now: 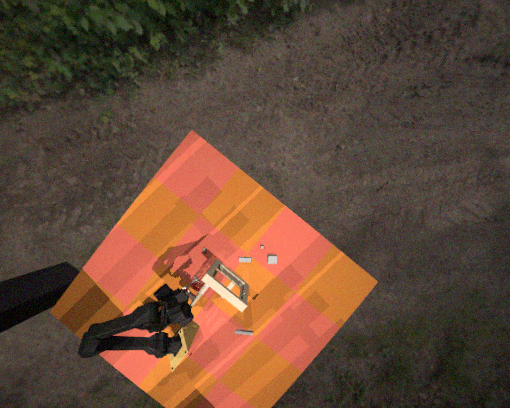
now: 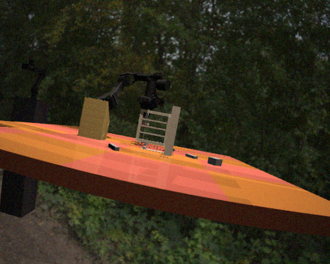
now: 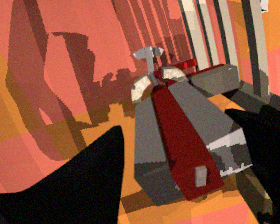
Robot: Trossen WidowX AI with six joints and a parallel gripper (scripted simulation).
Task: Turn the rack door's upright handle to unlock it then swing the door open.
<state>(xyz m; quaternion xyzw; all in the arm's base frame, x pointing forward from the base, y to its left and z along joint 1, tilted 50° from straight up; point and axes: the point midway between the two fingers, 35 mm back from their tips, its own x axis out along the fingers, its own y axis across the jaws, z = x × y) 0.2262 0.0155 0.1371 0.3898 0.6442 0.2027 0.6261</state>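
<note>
Rack-door handle [image 1: 198, 285] [image 3: 183, 140], grey with a red stripe down its length, seen from the wrist between the two black fingers of the gripper [image 1: 190, 294] [image 2: 145, 114] [image 3: 173, 124]. The jaws stand partly apart and grasp nothing; a gap with orange tablecloth in it shows on the striped block's left side. The arm reaches from above, presumably so that the fingers can straddle the upright grip, either to take hold again or to withdraw. The pale frame [image 1: 225, 292] [image 2: 173, 131] stands upright on the table [image 1: 328, 280] [image 2: 134, 175], leaving room at its side for the door's swing. The exterior view shows its height and the horizontal bars [image 2: 154, 127], which the top view compresses; the top view instead gives the layout, with the yellow block [image 1: 185, 342] [image 2: 94, 118] near the arm and a small grey block [image 1: 272, 259] [image 2: 215, 160] beyond the frame. Only the wrist view resolves the finger spacing. The door's exact angle cannot be told; it should be confirmed before the arm withdraws, lest a finger drag the handle.
</note>
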